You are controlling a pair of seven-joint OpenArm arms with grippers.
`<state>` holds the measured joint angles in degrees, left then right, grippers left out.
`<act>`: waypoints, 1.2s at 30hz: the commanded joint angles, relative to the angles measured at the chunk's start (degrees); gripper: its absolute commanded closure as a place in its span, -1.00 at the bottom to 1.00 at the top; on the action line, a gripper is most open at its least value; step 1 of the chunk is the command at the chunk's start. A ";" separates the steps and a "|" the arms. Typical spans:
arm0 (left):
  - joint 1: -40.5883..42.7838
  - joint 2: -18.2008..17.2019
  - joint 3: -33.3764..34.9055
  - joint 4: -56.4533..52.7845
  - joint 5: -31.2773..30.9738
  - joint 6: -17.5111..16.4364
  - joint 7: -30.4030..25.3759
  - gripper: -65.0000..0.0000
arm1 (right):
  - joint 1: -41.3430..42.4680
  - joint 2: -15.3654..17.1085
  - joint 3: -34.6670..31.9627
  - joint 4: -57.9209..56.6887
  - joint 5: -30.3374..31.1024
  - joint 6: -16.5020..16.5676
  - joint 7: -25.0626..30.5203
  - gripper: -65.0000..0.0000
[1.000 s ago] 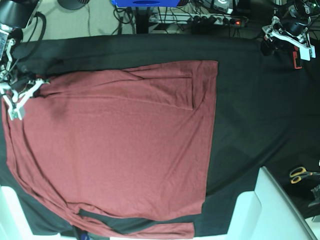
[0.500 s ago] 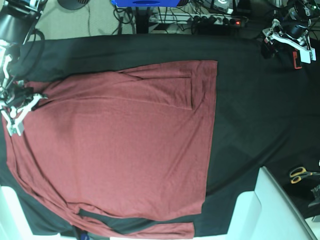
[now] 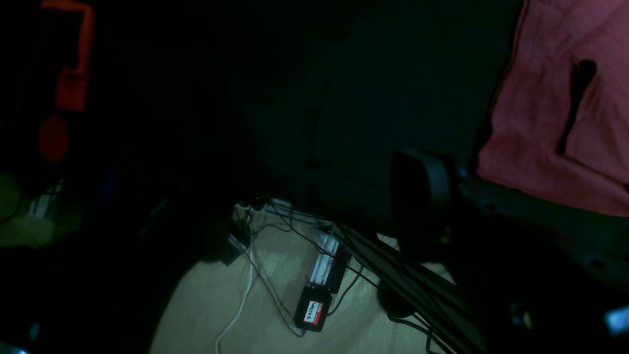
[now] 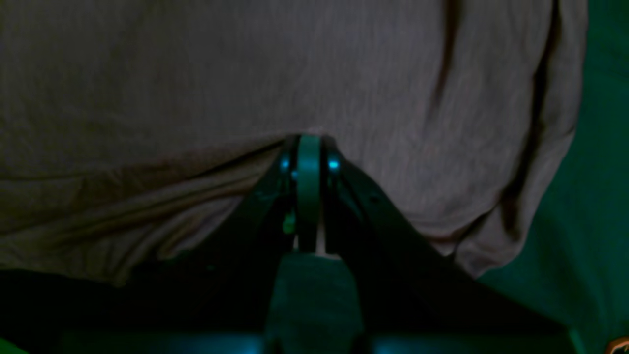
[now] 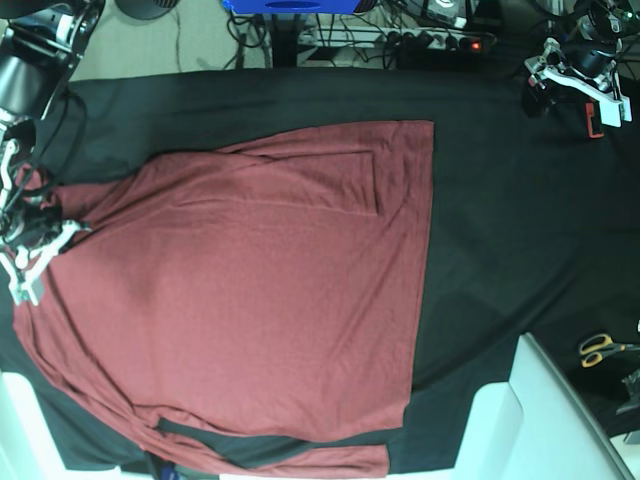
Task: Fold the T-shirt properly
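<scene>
The T-shirt (image 5: 240,300) lies spread over the left and middle of the base view, on the black cloth (image 5: 520,220) that covers the desk. Its straight right edge runs from the upper middle of the frame down to the lower middle, and one long sleeve is folded back across the upper part of the body, ending in a short vertical edge. Another sleeve lies along the bottom edge of the frame, with a strip of black cloth showing between it and the body.

The right gripper (image 5: 28,262) sits at the far left edge of the base view, at the shirt's left border. In the right wrist view its fingers (image 4: 308,162) are pressed together on a pinch of the maroon fabric (image 4: 245,98), which wrinkles toward the tips.

The left gripper (image 5: 575,85) hangs in the upper right corner of the base view, well apart from the shirt, above bare black cloth. Its fingers stand wide and hold nothing. The left wrist view is dark; it shows a corner of the shirt (image 3: 555,108) at the upper right and cables (image 3: 314,275) on a pale floor below.

A pair of yellow-handled scissors (image 5: 600,348) lies at the right edge, just beside a white box (image 5: 530,420) in the lower right.
</scene>
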<state>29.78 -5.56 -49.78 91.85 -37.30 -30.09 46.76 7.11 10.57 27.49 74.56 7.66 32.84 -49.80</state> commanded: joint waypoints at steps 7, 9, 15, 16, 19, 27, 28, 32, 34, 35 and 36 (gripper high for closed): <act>-0.46 -0.64 -0.29 -1.44 -0.72 -0.46 -0.83 -0.45 | 3.92 0.64 0.08 -2.70 0.56 0.00 1.23 1.00; -0.81 -0.64 -0.29 -1.96 -0.72 -0.46 -0.83 -0.45 | 5.06 0.64 0.16 -5.16 0.56 0.00 1.49 1.00; -1.08 -0.64 -0.37 -2.40 -0.55 -0.46 -0.83 -0.45 | 7.00 0.55 0.25 -10.78 0.56 0.00 7.12 1.00; -1.08 -0.64 -0.37 -2.40 -0.55 -0.46 -0.83 -0.45 | 7.08 0.55 0.25 -11.84 0.56 0.00 7.74 1.00; -1.08 -0.64 -0.37 -2.40 -0.55 -0.46 -0.83 -0.45 | 7.96 0.55 0.25 -14.48 0.56 0.00 10.02 1.00; -1.08 -0.64 -0.37 -2.40 -0.55 -0.46 -0.83 -0.45 | 9.02 -0.41 0.25 -16.59 0.73 0.00 14.24 1.00; -1.16 -0.64 -0.37 -2.40 -0.55 -0.46 -0.83 -0.45 | 9.11 -0.50 0.25 -16.59 0.73 0.00 14.33 1.00; -1.16 -0.64 -0.46 -2.40 -0.55 -0.46 -0.83 -0.45 | 9.90 -0.68 0.25 -16.67 0.73 0.00 15.82 1.00; -1.08 -0.64 -0.55 -2.40 -0.55 -0.46 -0.83 -0.45 | 10.07 -0.68 0.25 -16.67 0.73 0.00 15.91 1.00; -1.08 -0.64 -0.55 -2.40 -0.55 -0.46 -0.83 -0.45 | 10.07 -0.68 0.25 -16.67 0.73 0.00 16.00 1.00; -1.08 -0.64 -0.55 -2.40 -0.55 -0.46 -0.83 -0.45 | 10.16 -0.68 0.25 -16.67 0.82 0.00 16.44 1.00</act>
<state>28.40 -5.56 -49.82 88.73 -36.93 -30.11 46.78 15.64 9.15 27.64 56.97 7.60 32.58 -35.03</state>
